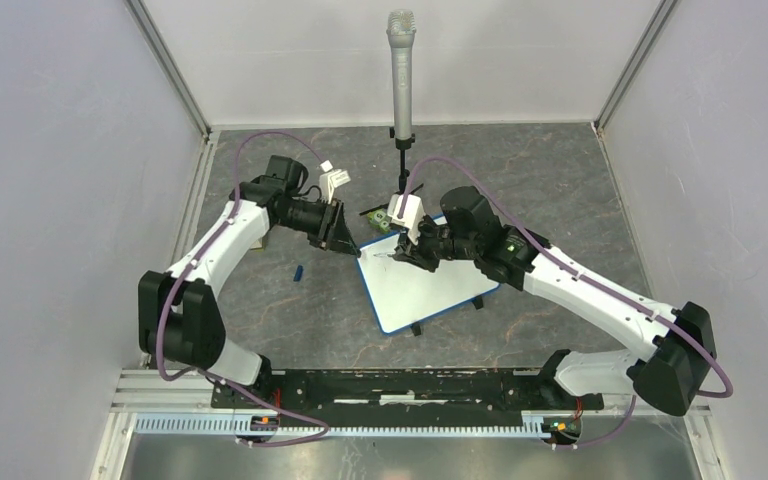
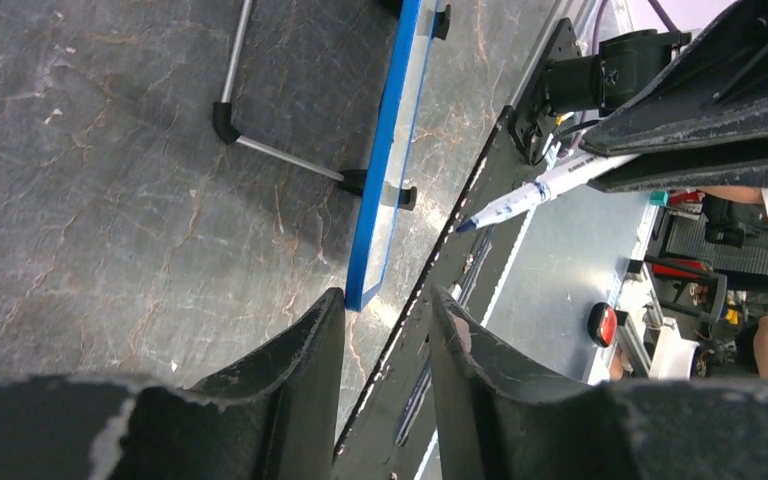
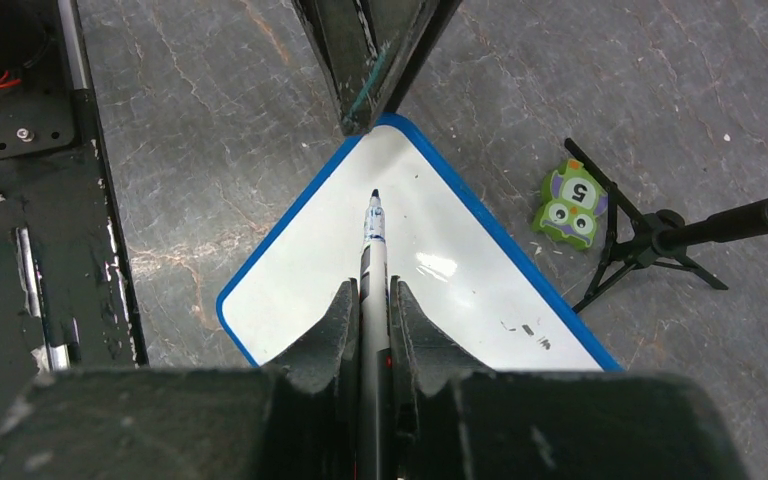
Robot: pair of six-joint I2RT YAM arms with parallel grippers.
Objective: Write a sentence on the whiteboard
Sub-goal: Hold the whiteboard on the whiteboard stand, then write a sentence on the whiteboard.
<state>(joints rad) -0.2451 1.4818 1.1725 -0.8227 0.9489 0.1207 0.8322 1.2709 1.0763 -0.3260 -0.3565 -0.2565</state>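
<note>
My right pincer (image 3: 372,292) is clenching a white-barrelled marker pen (image 3: 372,235), whose tip is pointing over the small blue-edged whiteboard (image 3: 440,240) lying mid-way across the grey stone-patterned table (image 1: 290,320). My left pincer (image 2: 387,298) is straddling the board's corner, jaws apart.

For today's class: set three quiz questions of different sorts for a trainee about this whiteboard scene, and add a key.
1. True or false: the whiteboard is already covered in writing.
2. Which pincer holds the marker?
3. What number is on the green toy? A) 3 B) 5 C) 8
Key: 1 false, it is nearly blank; 2 the right pincer; 3 B.
</note>
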